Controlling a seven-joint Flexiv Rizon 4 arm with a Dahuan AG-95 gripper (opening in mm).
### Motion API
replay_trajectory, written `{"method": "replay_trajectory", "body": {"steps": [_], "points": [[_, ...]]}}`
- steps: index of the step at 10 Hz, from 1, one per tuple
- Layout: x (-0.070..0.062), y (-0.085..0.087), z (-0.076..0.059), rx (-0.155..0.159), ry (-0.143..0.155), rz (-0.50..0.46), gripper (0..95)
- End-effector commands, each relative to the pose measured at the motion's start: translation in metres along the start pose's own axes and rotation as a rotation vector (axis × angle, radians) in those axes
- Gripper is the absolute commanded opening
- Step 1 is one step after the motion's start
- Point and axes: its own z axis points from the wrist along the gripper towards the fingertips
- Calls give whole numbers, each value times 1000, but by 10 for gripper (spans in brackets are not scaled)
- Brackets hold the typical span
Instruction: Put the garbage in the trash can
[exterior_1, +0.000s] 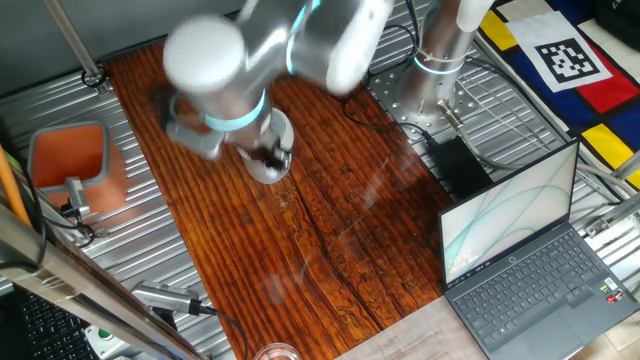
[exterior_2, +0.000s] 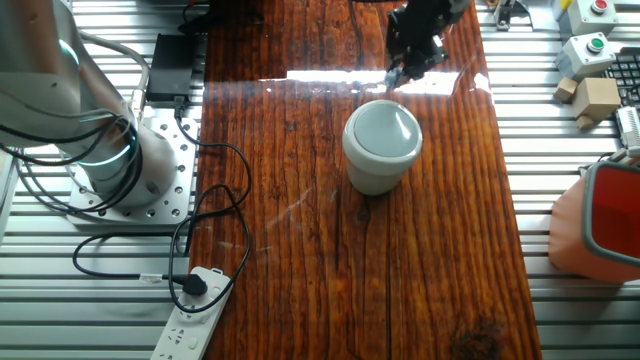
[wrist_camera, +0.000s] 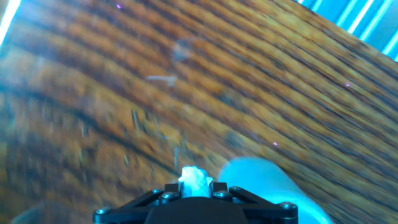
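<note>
Black gripper (exterior_2: 400, 72) fingers are closed down almost completely, pinching the garbage (wrist_camera: 194, 180), a tiny crumpled whitish wad; the hand view shows the wad poking out between the fingertips, held by a thin edge only. In the other fixed view the gripper hangs just beyond the far rim of the trash can (exterior_2: 382, 146), a pale round cup with a thick rim standing upright on the dark wooden tabletop (exterior_2: 430, 280). It looks close to the opening but not yet over it. In the hand view the pale rim of the cup shows blurred at the lower right, off to one side of the wad. The likely risk is releasing too soon, since the wad would then land on the wood beside the cup. Because the grip is so slight, the wad could also slip out during travel. A low fingertip could knock the light cup over. An orange container (exterior_1: 72, 165) sits well apart at the tabletop's edge, and a laptop (exterior_1: 525, 255) sits off to the side.
</note>
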Motion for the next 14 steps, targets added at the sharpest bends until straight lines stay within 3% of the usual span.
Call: {"method": "replay_trajectory", "body": {"steps": [1,3,7,12,14], "points": [[17,-15,-9,-3,14,-60,0],[22,-19,-15,-2,6,-79,0],[28,-25,-13,8,2,-111,0],[26,-24,-14,6,7,-105,0],[26,-24,-14,-13,7,-110,0]]}}
